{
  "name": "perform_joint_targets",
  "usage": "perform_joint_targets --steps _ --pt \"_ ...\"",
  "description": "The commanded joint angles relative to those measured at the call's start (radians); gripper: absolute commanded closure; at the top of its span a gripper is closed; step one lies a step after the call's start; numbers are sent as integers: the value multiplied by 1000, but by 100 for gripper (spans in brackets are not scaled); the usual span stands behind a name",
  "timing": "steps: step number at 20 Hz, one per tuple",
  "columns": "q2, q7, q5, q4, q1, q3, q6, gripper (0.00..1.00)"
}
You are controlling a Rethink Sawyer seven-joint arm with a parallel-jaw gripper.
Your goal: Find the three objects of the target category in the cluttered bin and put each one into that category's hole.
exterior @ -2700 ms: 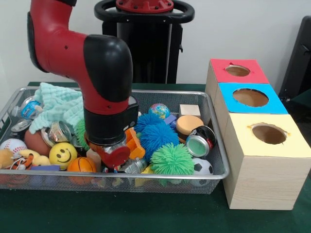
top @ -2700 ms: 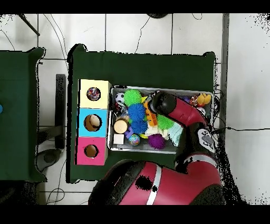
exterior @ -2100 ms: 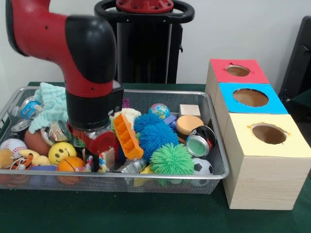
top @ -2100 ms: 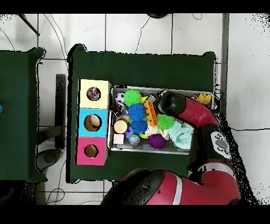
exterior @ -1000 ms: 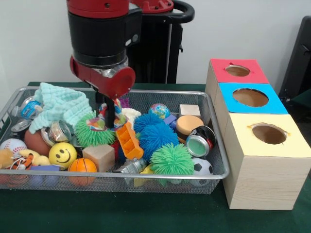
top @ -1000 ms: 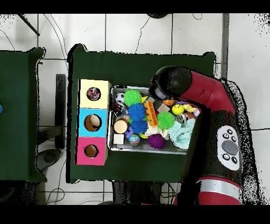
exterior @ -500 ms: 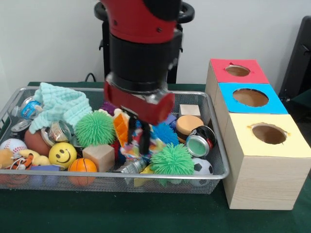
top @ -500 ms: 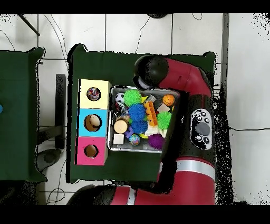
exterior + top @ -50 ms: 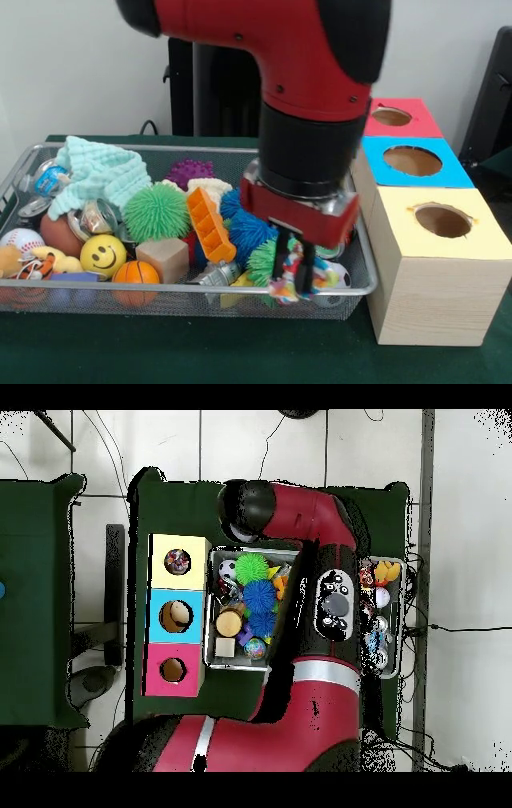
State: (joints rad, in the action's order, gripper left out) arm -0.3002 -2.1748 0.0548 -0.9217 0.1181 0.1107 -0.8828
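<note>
My gripper [image 9: 292, 286] hangs low over the front right corner of the wire bin [image 9: 184, 294], shut on a multicoloured spiky toy [image 9: 294, 258] that sits between the black fingers [image 9: 306, 276]. It is just left of the yellow-topped box [image 9: 442, 220], below the level of the box's hole. Behind that stand the blue box [image 9: 412, 160] and the red box [image 9: 392, 116]. In the overhead view the arm's wrist [image 9: 247, 509] covers the gripper, beside the bin's corner nearest the yellow box [image 9: 178, 562], whose hole shows something colourful inside.
The bin holds a green spiky ball [image 9: 158, 212], blue spiky ball [image 9: 248, 228], orange toy [image 9: 210, 224], smiley ball [image 9: 102, 254], wooden block [image 9: 166, 258], small basketball [image 9: 134, 272], purple spiky ball [image 9: 188, 170] and a teal cloth [image 9: 100, 170]. The big red arm hides the bin's right part.
The gripper dipped into the bin's left half, closed on the multicoloured toy, lifted it, and has carried it rightward to the bin's front right corner near the yellow box.
</note>
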Motion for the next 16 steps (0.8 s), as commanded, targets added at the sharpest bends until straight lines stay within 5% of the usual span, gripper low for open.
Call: perform_joint_targets --steps 1,9,16 --pt "62 -312 48 91 -28 26 -175 100" --pt "64 -361 104 109 -74 62 -243 100" --pt "15 -391 137 -46 -122 79 -154 100"
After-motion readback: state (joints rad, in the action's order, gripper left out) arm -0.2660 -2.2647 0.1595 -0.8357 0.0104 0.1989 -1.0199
